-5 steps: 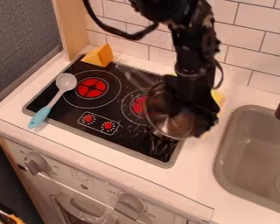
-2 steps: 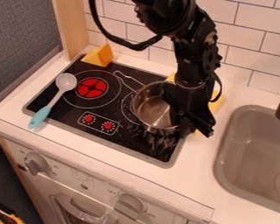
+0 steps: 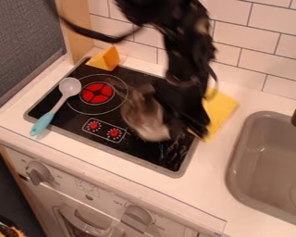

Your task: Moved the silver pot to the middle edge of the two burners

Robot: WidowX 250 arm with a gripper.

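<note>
- Reference: clock face centred on the cooktop [image 3: 76, 121], with 12 o'clock toward the top edge of the camera view.
- Silver pot [image 3: 146, 121]: located at 3 o'clock, over the right-hand part of the cooktop, to the right of the left burner [image 3: 97, 93]. Outline blurred; whether the base is seated on the surface cannot be determined.
- Pot handle [image 3: 119, 85]: blurred, directed from the pot body toward 11 o'clock.
- Robot arm [image 3: 188, 51]: enters from 1 o'clock and hangs down over the right side of the cooktop.
- Gripper [image 3: 197, 124]: positioned at 3 o'clock, just beyond the pot on the right. Jaw state: cannot be determined, owing to blur and dark overlap; a grasp on the pot cannot be confirmed.
- Left burner: red, at 11 o'clock.
- Control panel [image 3: 105, 130]: at 6 to 7 o'clock, bearing two red printed dials.
- Spoon [image 3: 66, 90]: grey bowl at 10 o'clock, blue handle at 9 o'clock, lying across the cooktop's left edge.
- Orange wedge [image 3: 105, 59]: at 12 o'clock, at the rear left corner of the cooktop.
- Yellow flat piece [image 3: 220, 110]: at 3 o'clock, beside the cooktop's right edge, partly behind the arm.
- Sink [image 3: 236, 173]: at 4 o'clock, set in the counter [image 3: 207, 187].
</note>
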